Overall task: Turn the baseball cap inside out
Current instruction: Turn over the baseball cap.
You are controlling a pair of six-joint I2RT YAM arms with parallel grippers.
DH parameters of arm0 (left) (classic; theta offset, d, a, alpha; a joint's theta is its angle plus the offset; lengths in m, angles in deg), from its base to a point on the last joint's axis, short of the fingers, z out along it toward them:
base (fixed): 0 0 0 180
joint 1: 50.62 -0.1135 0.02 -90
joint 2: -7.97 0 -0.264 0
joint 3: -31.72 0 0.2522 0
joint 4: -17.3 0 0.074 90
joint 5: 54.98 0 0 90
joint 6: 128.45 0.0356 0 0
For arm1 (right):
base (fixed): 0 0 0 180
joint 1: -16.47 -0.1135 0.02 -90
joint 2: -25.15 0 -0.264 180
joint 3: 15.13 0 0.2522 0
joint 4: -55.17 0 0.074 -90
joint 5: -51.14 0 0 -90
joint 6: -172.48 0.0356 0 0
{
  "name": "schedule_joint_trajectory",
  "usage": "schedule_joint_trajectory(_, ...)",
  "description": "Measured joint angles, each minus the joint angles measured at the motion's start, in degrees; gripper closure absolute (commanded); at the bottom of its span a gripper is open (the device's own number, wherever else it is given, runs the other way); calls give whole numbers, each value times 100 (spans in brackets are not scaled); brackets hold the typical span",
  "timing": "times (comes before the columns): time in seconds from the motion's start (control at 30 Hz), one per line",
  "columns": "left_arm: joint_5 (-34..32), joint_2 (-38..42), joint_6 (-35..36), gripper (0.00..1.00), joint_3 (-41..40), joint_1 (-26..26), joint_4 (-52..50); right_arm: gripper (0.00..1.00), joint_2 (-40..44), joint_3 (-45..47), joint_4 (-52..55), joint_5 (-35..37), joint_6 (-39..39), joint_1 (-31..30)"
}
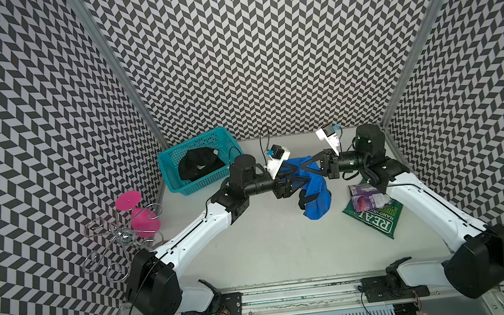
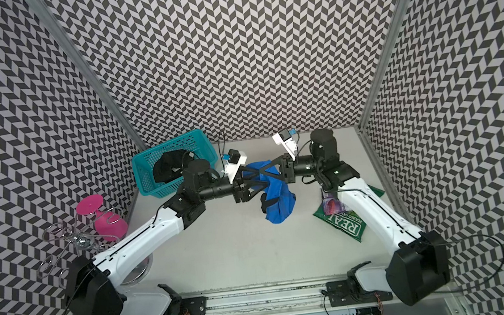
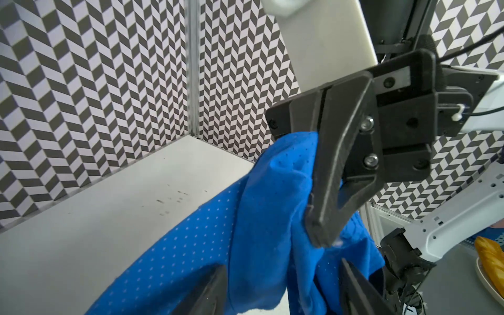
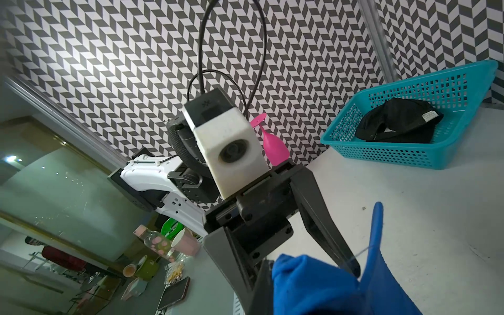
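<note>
Cap [image 1: 316, 196] in play: right end effector [image 3: 317, 234] clamped tight on its blue fabric, left end effector [image 4: 302, 274] spread, cloth between its jaws.

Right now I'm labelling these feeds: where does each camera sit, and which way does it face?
Top views: high over the arm bases, looking down on the table; left arm and right arm whole.
Left wrist: on the left arm, facing the right gripper shut on the blue cap; own fingers at the edge.
Right wrist: on the right arm, facing the open left gripper and teal basket.
Shared: both wrist views show the blue cap.
</note>
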State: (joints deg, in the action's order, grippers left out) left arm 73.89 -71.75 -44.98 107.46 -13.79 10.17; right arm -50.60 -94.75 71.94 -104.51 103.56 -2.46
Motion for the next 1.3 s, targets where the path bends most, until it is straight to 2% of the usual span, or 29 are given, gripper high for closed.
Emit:
schedule_joint_trajectory(0.1,-66,-103,-111,50,11,70,153,96,0,0,-52,-81,63,0)
schedule_joint_trajectory(0.27,-31,-374,-341,44,87,190,446,96,0,0,-271,-160,214,2)
schedule_joint_trajectory(0.33,42,-509,-444,46,125,289,608,96,-4,0,-284,-168,208,11)
schedule_joint_trajectory(0.37,76,-551,-498,49,127,323,682,96,-13,0,-282,-166,192,13)
schedule_joint_trajectory(0.5,127,-610,-776,81,111,385,938,92,-157,-66,-251,31,44,24)
schedule_joint_trajectory(0.57,39,-610,-846,93,90,387,999,83,-219,-107,-184,267,-63,26)
schedule_joint_trajectory(0.63,-101,-610,-929,98,50,378,1008,60,-238,-162,-83,616,-227,26)
schedule_joint_trajectory(0.7,-302,-610,-1016,100,31,374,997,38,-238,-243,7,1051,-387,-4)
schedule_joint_trajectory(0.77,-627,-601,-1139,100,31,372,994,19,-192,-286,61,1493,-549,-26)
schedule_joint_trajectory(0.8,-839,-584,-1246,100,31,367,977,11,-136,-286,83,1742,-634,-28)
schedule_joint_trajectory(0.87,-1237,-529,-1517,100,31,363,918,3,48,-247,46,2201,-782,-37)
schedule_joint_trajectory(1.1,-2173,-302,-3174,100,31,92,846,0,1639,1064,-1353,3945,-1646,-111)
schedule_joint_trajectory(1.17,-2317,-299,-3526,100,31,11,841,0,1873,1349,-1670,4402,-1989,-343)
schedule_joint_trajectory(1.3,-2516,-297,-4094,100,31,-13,828,0,1860,1628,-1993,5410,-2671,-1233)
